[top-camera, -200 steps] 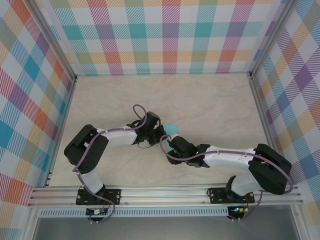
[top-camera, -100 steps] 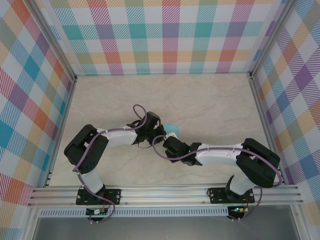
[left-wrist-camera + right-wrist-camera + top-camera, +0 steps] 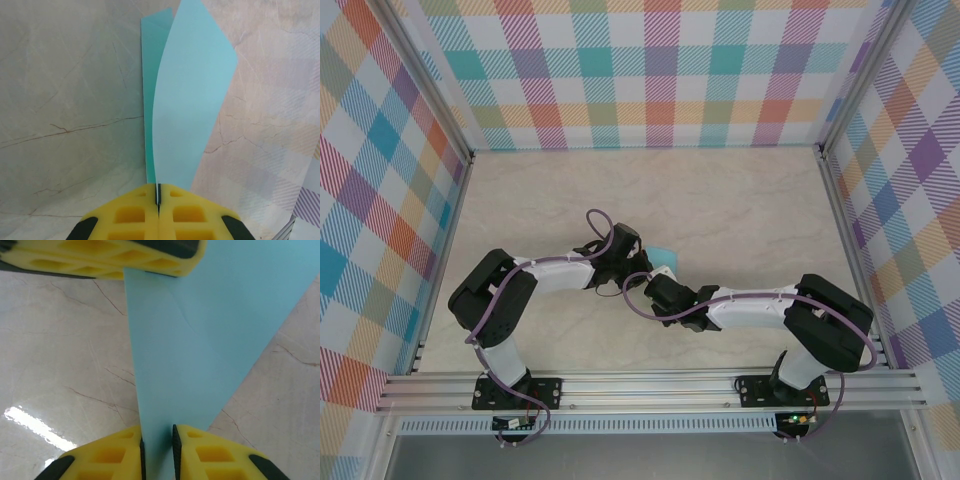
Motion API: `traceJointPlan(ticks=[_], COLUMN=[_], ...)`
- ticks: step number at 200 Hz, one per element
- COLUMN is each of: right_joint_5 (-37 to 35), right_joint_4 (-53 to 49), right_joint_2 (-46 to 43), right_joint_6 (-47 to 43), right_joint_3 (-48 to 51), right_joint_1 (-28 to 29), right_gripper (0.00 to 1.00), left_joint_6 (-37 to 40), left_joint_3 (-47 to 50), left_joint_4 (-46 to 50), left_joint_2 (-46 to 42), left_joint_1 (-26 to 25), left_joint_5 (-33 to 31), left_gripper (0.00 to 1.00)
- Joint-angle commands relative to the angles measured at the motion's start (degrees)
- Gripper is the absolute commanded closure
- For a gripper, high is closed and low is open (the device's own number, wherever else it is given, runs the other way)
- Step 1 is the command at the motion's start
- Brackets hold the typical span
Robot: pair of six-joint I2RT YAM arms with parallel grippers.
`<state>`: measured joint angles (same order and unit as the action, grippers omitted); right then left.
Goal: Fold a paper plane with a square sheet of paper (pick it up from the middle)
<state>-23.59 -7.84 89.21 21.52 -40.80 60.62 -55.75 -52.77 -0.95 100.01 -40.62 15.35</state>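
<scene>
The square sheet of paper point(image 3: 190, 100) is light turquoise and folded into two leaves that stand up off the table. My left gripper point(image 3: 158, 192) is shut on its folded edge. From above, the sheet point(image 3: 663, 254) peeks out at mid-table beside my left gripper point(image 3: 645, 262). My right gripper point(image 3: 157, 442) straddles the sheet's point(image 3: 200, 350) lower part, its jaws a narrow gap apart with the paper between them. The left fingers point(image 3: 110, 260) show at the top of the right wrist view, clamped on the sheet. From above, my right gripper point(image 3: 655, 280) sits just near of the left one. A paper plane is out of view.
The marble-patterned tabletop point(image 3: 740, 200) is walled by checked panels point(image 3: 650, 70) at the back and both sides. An aluminium rail point(image 3: 650, 385) with both arm bases runs along the near edge. Both forearms meet at mid-table.
My right arm has swung left towards the left gripper, and its jaws have narrowed around the sheet. The left gripper has stayed shut on the paper, unmoved.
</scene>
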Motion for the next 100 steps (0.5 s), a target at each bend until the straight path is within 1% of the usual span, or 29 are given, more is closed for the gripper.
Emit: traceJointPlan(ticks=[1,27,45,74,100], right_joint_5=[-0.97,-0.51,-0.32,0.0,0.02], right_joint_4=[-0.09,-0.61,-1.03,0.25,1.32], right_joint_2=[0.18,-0.18,-0.15,-2.37,-3.52], right_joint_6=[0.36,0.63,1.1,1.5,0.92], right_joint_3=[-0.62,-0.71,-1.12,-0.83,-0.13], right_joint_1=[0.38,0.41,0.36,0.38,0.38], right_gripper=[0.8,0.81,0.74,0.7,0.69], left_joint_6=[0.2,0.22,0.2,0.19,0.16], left_joint_3=[-1.51,-1.46,-1.5,-1.49,-1.56], left_joint_4=[1.7,1.81,1.8,2.08,2.08], left_joint_2=[-0.56,-0.61,-0.6,-0.5,-0.4], left_joint_1=[-0.51,-0.51,-0.47,-0.46,-0.51], left_joint_5=[0.3,0.28,0.27,0.12,0.2], left_gripper=[1.0,1.0,1.0,1.0,1.0])
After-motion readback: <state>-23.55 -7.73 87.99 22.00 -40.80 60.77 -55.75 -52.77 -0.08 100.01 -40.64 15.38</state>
